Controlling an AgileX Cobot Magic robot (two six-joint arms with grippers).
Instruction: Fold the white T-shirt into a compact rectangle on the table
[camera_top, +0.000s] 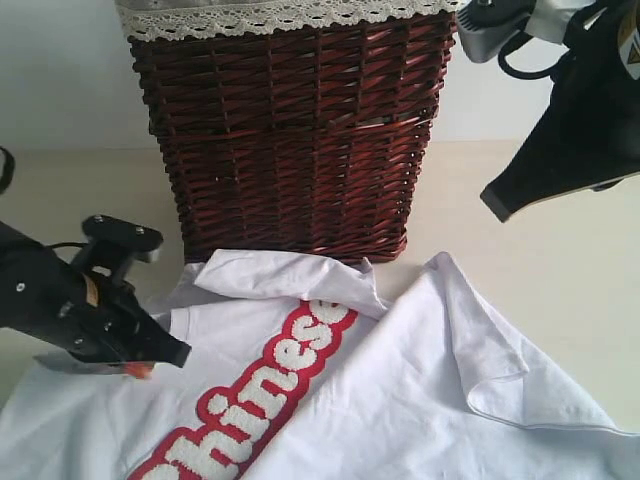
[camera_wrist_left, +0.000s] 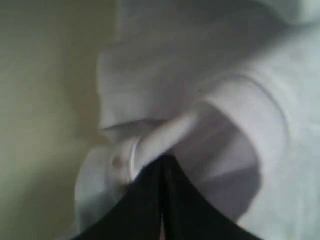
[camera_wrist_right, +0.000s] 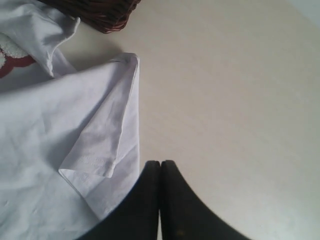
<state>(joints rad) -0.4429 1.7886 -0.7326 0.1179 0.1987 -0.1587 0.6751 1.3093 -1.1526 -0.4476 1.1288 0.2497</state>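
Note:
The white T-shirt (camera_top: 420, 400) lies rumpled on the table (camera_top: 570, 290), with red-outlined lettering (camera_top: 260, 395) running diagonally and a corner folded over at the right. My left gripper (camera_top: 183, 355) is low over the shirt's left shoulder area. In the blurred left wrist view its jaws (camera_wrist_left: 162, 159) are shut and a band of white cloth (camera_wrist_left: 165, 135) runs straight into the tips, looking pinched. My right gripper (camera_top: 495, 203) hangs raised at the upper right, shut and empty. In the right wrist view it (camera_wrist_right: 160, 163) is over bare table (camera_wrist_right: 225, 90), just beside the shirt's folded corner (camera_wrist_right: 100, 145).
A dark red wicker basket (camera_top: 290, 140) with lace trim stands right behind the shirt, its base touching the collar area, and its corner shows as the basket (camera_wrist_right: 100, 12) in the right wrist view. Bare table stretches to the right of the shirt. A pale wall is behind.

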